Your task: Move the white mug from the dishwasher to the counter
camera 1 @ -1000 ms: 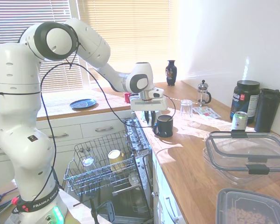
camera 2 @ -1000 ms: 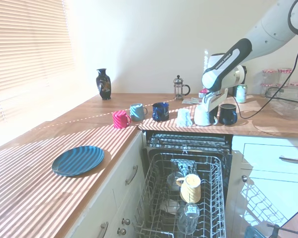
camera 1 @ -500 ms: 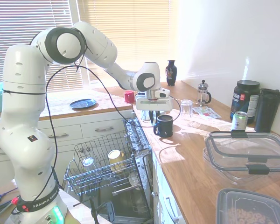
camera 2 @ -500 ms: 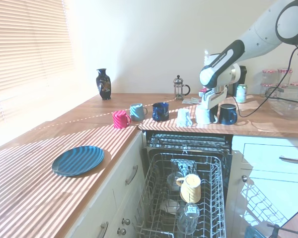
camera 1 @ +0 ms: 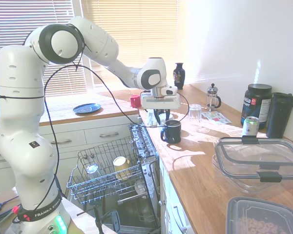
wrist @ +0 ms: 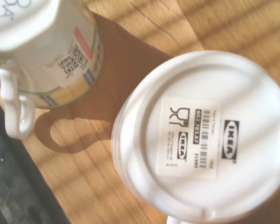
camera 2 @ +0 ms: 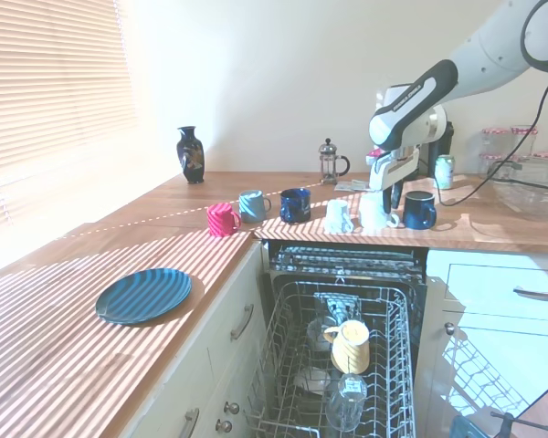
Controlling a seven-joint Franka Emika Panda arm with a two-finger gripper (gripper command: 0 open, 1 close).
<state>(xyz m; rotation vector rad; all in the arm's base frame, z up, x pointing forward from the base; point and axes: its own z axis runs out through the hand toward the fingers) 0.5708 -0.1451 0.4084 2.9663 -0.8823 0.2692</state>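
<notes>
White on brown wood: the mug stands upside down on the counter, its base label facing up in the wrist view. Going left to right in the second exterior view, the row reads pink mug, teal mug, blue mug, printed mug, then the mug itself, then the dark mug. It sits just beside both neighbours, touching neither as far as I can tell.

Above it, the gripper hangs with its fingers parted and nothing between them, clear of the mug's base. The placing looks done, so the step in hand is the retreat. Best done straight up, well above the rims, before any sideways swing, since neighbours crowd both sides and a drifting finger could tip one.

Below, the dishwasher stands open, with a yellow mug in its rack.
</notes>
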